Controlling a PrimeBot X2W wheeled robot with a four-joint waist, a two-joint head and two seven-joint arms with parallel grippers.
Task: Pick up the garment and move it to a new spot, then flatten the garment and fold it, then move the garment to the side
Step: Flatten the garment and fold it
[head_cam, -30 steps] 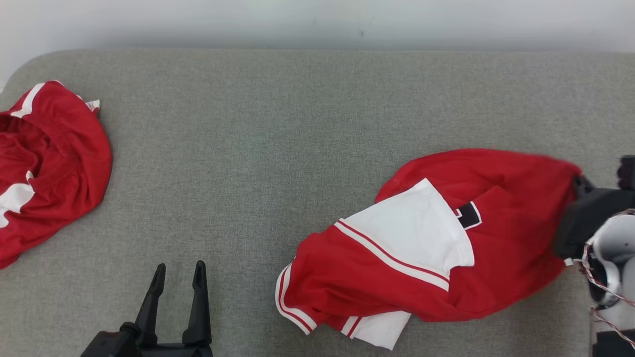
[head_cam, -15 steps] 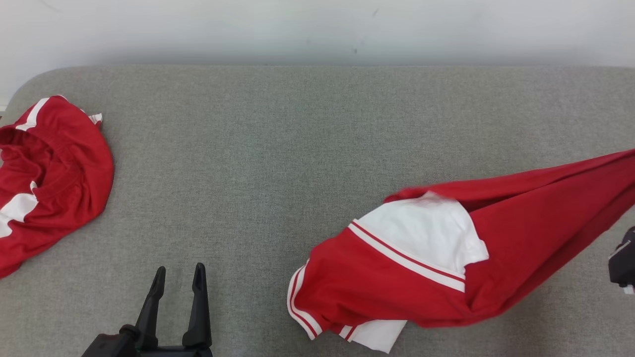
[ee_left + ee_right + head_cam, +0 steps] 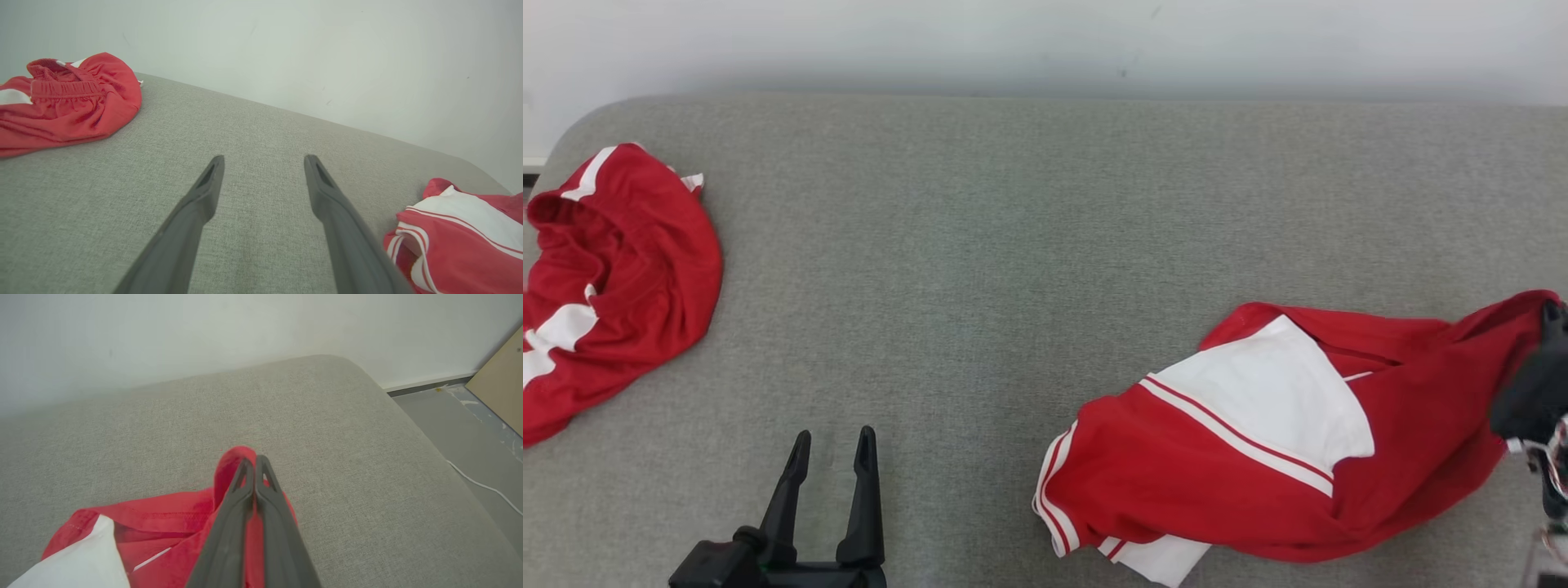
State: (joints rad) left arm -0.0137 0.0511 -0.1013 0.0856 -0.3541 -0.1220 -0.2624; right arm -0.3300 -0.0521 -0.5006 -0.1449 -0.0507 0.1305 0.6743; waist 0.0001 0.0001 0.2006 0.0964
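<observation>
Grey surface [image 3: 1013, 245], two red-and-white pieces: garment [image 3: 1258, 457] right, second garment [image 3: 621, 286] left. Clamped on garment, right end effector [image 3: 254, 459]; apart, left end effector [image 3: 833, 437]. Right wrist view: floor [image 3: 449, 416], one cable [image 3: 482, 486].

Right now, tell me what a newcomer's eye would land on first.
The red and white garment sprawls on the grey cushion at right, a red edge pinched in the shut right gripper. A second red garment lies crumpled at the far left; the left gripper hangs open.

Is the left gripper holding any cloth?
No, the left gripper is open and empty above the grey cushion.
</observation>
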